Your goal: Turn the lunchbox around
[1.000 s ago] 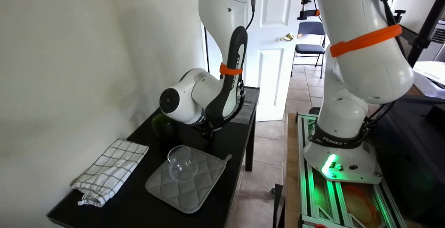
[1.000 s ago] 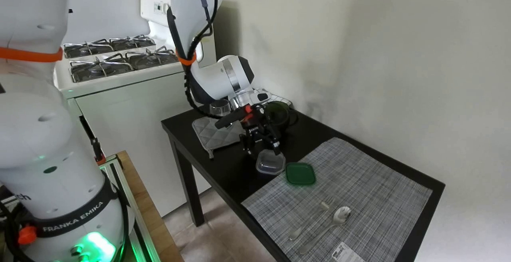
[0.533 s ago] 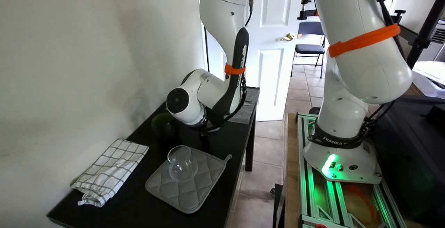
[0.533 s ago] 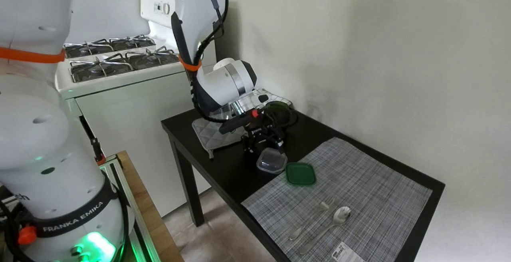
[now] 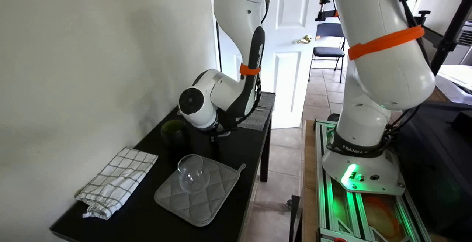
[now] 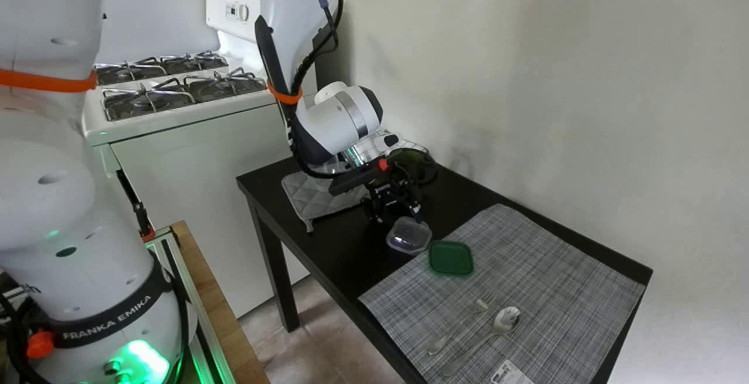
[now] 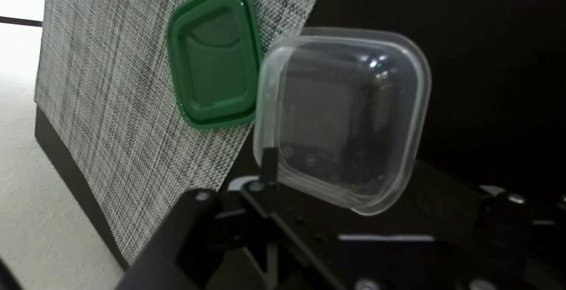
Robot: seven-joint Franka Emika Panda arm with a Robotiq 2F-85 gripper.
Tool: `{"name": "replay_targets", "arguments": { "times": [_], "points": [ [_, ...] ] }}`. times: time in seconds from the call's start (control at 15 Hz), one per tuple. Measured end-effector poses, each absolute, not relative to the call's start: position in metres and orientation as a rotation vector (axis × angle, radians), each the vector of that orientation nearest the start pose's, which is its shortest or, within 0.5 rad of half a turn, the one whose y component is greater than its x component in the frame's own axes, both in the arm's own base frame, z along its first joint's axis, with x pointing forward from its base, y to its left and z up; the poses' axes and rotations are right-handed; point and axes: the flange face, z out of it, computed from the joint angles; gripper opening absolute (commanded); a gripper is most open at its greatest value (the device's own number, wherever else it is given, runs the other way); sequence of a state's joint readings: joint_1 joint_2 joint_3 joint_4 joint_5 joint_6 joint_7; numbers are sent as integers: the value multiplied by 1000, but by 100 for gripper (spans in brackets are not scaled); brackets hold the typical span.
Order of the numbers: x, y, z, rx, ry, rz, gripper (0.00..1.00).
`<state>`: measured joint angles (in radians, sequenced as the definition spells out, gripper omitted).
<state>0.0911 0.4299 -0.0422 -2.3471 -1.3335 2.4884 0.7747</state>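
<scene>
The lunchbox is a clear plastic box (image 6: 409, 236) on the black table, touching or close beside its green lid (image 6: 451, 257). In the wrist view the box (image 7: 327, 108) is large and looks empty, and the lid (image 7: 216, 60) lies left of it on the placemat. My gripper (image 6: 396, 213) is low over the table, right behind the box. In the wrist view its jaws stand wide apart with the box between them. The left finger (image 7: 269, 166) overlaps the box's near left corner; whether it touches I cannot tell. The right finger is dark and hard to see.
A grey placemat (image 6: 538, 267) holds a fork (image 6: 459, 328) and a spoon (image 6: 485, 337). A grey potholder (image 5: 206, 205) bears a clear glass (image 5: 193, 177). A dark green cup (image 5: 174, 133) stands close to the gripper. A checkered towel (image 5: 118, 179) lies by the wall.
In the exterior views the arm has moved rightward. The box has slid the same way, and the lid, the placemat and the cutlery have shifted with it.
</scene>
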Motion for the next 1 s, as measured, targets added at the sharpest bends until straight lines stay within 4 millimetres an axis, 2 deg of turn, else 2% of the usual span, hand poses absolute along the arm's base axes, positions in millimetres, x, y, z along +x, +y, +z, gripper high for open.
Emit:
{"name": "replay_targets", "arguments": {
  "times": [0.27, 0.4, 0.47, 0.53, 0.8, 1.0],
  "points": [
    [477, 24, 139, 2394, 592, 74, 16],
    [478, 23, 142, 2400, 587, 82, 12],
    [479, 22, 143, 2400, 582, 86, 4],
    [480, 20, 146, 2400, 576, 90, 0],
    [484, 14, 153, 2415, 566, 110, 1],
    [486, 19, 157, 2457, 580, 153, 1]
  ]
}}
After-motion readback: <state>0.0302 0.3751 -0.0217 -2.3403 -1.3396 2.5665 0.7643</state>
